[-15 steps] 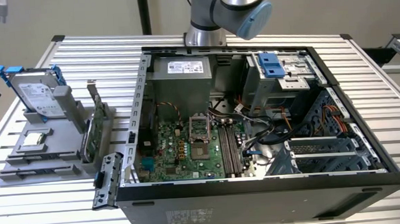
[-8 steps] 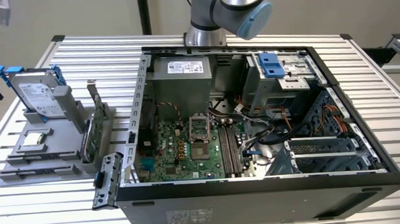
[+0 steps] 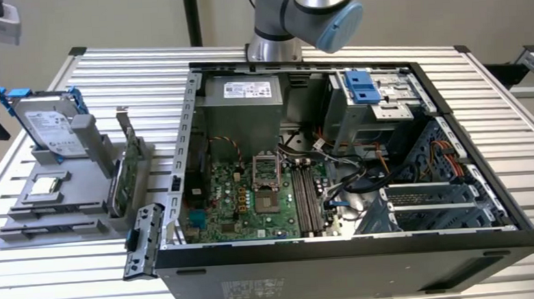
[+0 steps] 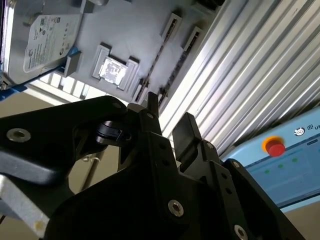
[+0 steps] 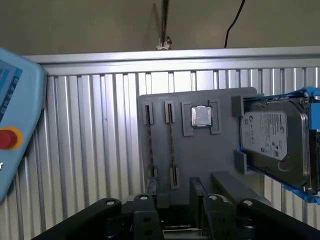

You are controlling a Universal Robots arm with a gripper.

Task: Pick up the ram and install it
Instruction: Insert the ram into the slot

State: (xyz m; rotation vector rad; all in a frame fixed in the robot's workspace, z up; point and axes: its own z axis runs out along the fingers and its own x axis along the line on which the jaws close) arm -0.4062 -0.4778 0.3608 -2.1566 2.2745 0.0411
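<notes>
Two thin dark ram sticks stand on edge in the slots of the grey holder: one ram stick and a second, also seen in the second wrist view as a ram stick. My gripper hangs well above the holder, roughly over the near ends of those slots. It is open, with nothing between its black fingers. The arm reaches up past the exterior view's top edge. The motherboard's long memory slots lie inside the open computer case.
The holder at the exterior view's left also carries a silver hard drive with blue rails, a small square chip and a green card. A pendant with a red button lies beside the slatted table.
</notes>
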